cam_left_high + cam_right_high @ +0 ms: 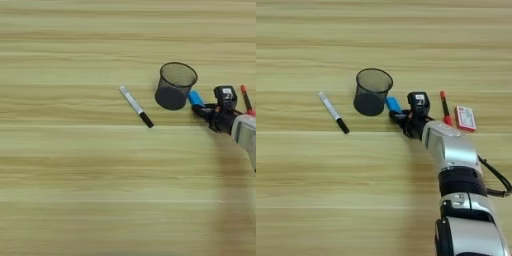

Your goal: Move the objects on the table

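Nearest to you, the silver forearm rises from the bottom right of the table and leans up and to the left, its black wrist section ending just right of the pen cup. A black cable loops out from the arm's right side.

At the arm's tip, the gripper points left toward the pen cup. Its black fingers sit right against the lower end of the blue block, but you cannot tell from these views how wide they stand or whether they actually have hold of the block.

Take the pen cup as your landmark. It is a black wire-mesh cup, round, wider at the rim than at the base, standing upright with its mouth up. The blue block is small and rectangular, lying slanted just right of the cup's base, its upper end close to or touching the cup wall; which, you cannot tell.

Left of the cup, apart from it, lies the white marker, slanted, its black cap at the lower right end. Well right of the cup, beyond the gripper, lies the thin red marker, nearly upright in the picture, and just right of that the flat red-and-white box.
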You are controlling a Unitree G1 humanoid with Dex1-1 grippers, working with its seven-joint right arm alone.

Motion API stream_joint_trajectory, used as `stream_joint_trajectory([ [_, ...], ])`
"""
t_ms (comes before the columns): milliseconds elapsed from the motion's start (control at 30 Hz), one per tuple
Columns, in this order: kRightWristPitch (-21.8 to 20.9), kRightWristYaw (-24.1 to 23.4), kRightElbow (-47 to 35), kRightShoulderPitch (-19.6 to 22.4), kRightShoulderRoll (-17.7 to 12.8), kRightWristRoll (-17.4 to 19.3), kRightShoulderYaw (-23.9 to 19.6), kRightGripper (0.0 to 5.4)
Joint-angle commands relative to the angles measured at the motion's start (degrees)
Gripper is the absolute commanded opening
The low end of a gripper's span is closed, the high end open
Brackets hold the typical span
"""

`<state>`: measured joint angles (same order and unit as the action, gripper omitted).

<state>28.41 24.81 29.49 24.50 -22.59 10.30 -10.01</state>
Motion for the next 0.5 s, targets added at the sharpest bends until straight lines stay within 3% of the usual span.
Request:
stream_joint_trajectory([
  [33,-1.2,-1.4,-1.9,3.1,-1.5,-0.9,0.0,1.83],
  [500,1.6,-3.5,-12.6,-0.3,-4.7,0.2,-4.5,3.39],
])
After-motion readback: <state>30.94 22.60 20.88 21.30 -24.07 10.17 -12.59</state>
